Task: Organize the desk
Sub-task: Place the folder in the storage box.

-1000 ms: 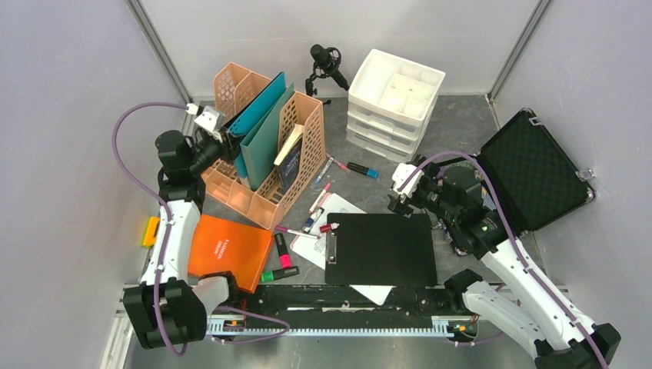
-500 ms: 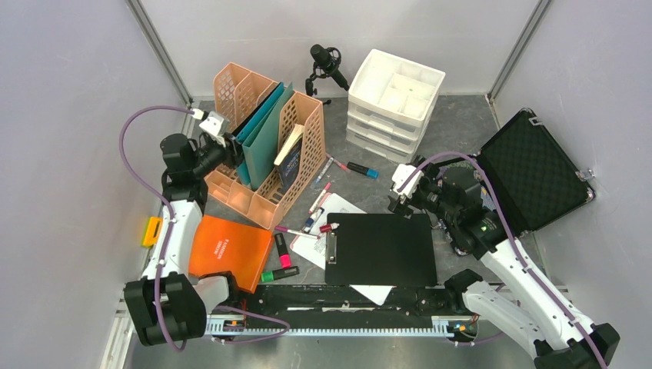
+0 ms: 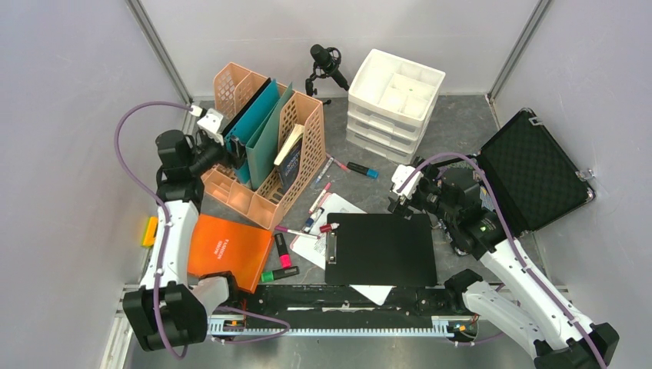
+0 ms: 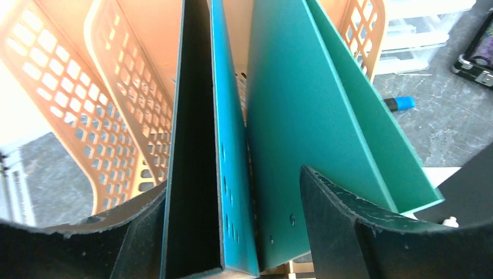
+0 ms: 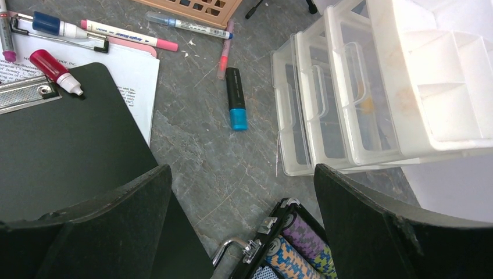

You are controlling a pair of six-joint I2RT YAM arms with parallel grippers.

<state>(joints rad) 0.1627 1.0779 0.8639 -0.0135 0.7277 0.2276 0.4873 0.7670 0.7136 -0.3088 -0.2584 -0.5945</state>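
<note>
Left gripper (image 4: 232,183) raised, jaws apart; right gripper (image 5: 241,170) lower, angled downward, jaws wide apart

The desk (image 3: 461,123) (dark, veined) carries a peach file rack (image 3: 265,146), white drawers (image 3: 394,104), clipboard (image 3: 380,250), orange folder (image 3: 227,250) and pens (image 3: 361,170).

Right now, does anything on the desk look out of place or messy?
Yes. Pens and highlighters lie scattered loose on the desk between the file rack and the clipboard. Paper pokes out crookedly from under the clipboard, and an orange folder lies flat instead of standing in the rack.
</note>
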